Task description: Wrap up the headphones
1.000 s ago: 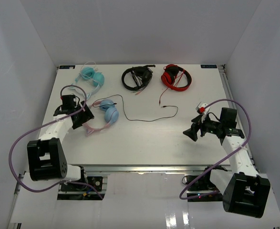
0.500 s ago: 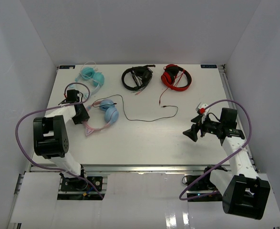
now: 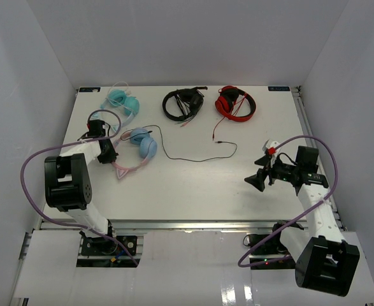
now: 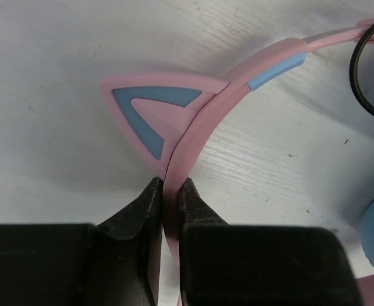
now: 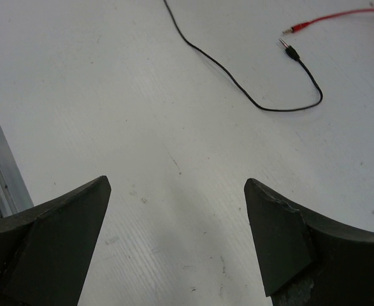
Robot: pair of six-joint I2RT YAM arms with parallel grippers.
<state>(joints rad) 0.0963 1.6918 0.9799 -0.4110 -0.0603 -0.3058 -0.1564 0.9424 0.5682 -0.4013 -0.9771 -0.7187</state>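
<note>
The headphones (image 3: 145, 145) lie at the table's left, light blue earcups up, pink headband (image 3: 128, 168) curving toward the near side. My left gripper (image 3: 110, 157) is shut on that headband; in the left wrist view the black fingers pinch the pink band (image 4: 193, 140) just below a cat ear (image 4: 155, 108), with my left gripper (image 4: 169, 189) low on the table. The thin dark cable (image 3: 193, 159) trails right to its plug (image 3: 218, 142). My right gripper (image 3: 255, 182) hovers open over bare table at the right; its wrist view shows the cable's end (image 5: 237, 83) ahead of my right gripper (image 5: 177, 191).
Teal cat-ear headphones (image 3: 122, 100) sit at the back left. Black headphones (image 3: 183, 103) and red headphones (image 3: 235, 102) lie along the back. A red cable tip (image 5: 301, 27) rests close to the dark plug. The table's metal rail (image 3: 193, 224) runs along the near edge.
My left gripper has shut on the pink headband, and the earcups have shifted a little up and left. The right arm has barely moved, still open.
</note>
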